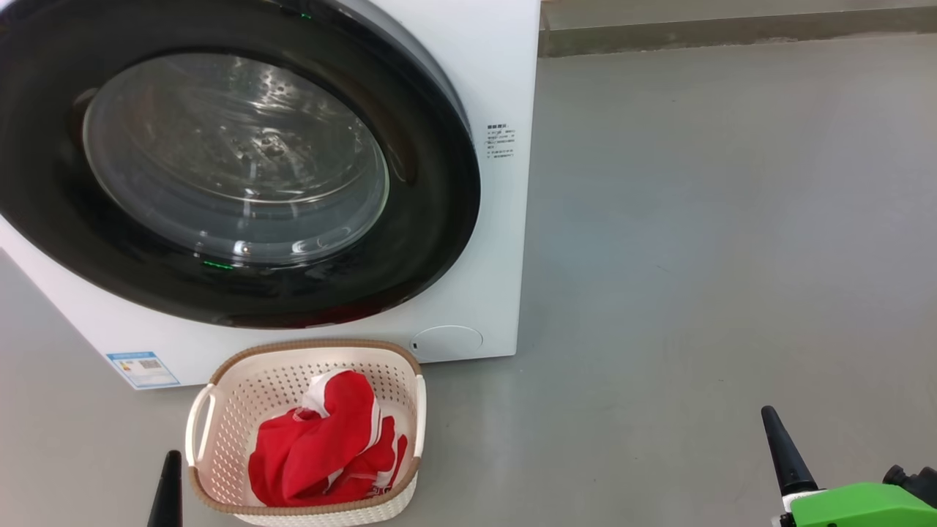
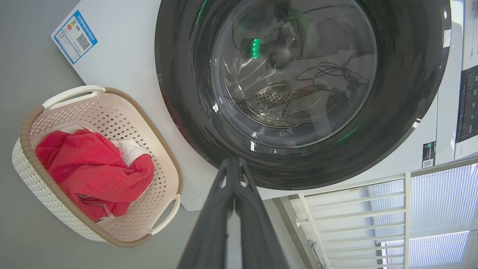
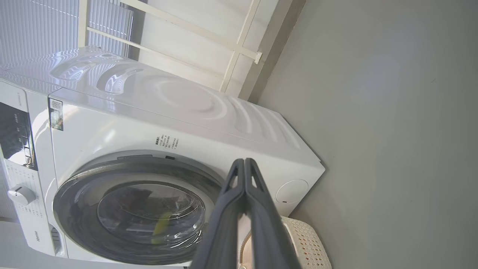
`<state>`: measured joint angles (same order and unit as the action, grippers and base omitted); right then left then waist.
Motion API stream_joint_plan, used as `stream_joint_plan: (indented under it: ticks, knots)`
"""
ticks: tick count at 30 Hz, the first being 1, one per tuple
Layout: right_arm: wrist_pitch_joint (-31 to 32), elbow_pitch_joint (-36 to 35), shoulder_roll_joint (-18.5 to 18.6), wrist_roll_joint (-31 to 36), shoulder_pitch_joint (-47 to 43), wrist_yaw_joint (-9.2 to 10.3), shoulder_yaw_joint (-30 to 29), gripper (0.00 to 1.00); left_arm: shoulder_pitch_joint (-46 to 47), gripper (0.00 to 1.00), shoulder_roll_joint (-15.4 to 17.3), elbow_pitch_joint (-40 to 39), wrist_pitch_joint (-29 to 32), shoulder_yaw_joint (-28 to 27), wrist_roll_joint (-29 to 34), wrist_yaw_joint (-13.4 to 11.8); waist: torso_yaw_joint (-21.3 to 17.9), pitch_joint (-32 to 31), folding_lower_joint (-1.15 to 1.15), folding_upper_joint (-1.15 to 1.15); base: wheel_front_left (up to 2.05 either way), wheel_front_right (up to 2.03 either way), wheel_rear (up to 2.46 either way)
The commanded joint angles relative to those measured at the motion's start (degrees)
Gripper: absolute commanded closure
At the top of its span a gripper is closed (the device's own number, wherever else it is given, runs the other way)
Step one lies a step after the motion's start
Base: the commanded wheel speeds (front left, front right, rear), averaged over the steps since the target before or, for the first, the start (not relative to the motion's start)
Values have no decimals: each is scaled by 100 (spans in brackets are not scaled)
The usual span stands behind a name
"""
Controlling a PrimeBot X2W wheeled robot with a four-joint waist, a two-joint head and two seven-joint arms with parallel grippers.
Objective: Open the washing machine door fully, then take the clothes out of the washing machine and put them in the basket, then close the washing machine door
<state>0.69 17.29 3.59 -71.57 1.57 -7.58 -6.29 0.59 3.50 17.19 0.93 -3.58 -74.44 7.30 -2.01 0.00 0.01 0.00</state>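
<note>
The washing machine (image 1: 483, 88) stands at the upper left, and its round black-rimmed door (image 1: 234, 161) lies shut flat against the front. Just below it on the floor sits the cream basket (image 1: 307, 432) with the red clothes (image 1: 322, 446) heaped inside. My left gripper (image 1: 170, 468) is at the bottom edge, left of the basket, fingers pressed together and holding nothing. My right gripper (image 1: 777, 439) is low at the right, well away from basket and machine, also shut and empty. The left wrist view takes in the door (image 2: 298, 93), basket (image 2: 26, 130) and clothes (image 2: 93, 172) beyond the shut left gripper (image 2: 233, 164).
Bare grey floor (image 1: 732, 219) spreads to the right of the machine. A wall base (image 1: 732, 29) runs along the far edge. A white railing (image 2: 354, 209) stands behind the machine. The control panel and knob (image 3: 20, 194) show on the machine's front.
</note>
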Motion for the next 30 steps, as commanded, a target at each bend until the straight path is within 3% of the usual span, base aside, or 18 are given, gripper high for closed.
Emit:
stream_joint_plan:
  ticks: [1, 30]
  knots:
    - [46, -175, 17, -139, 312, 5, 76, 100, 279, 100, 57, -166, 33, -170, -109, 14, 7, 1, 0, 0, 0, 0, 0]
    - [535, -313, -63, -1887, 448, 8, -17, 100, 535, 100, -52, -302, 511, -285, -1624, 18, 183, 16, 0, 0, 0, 0, 0]
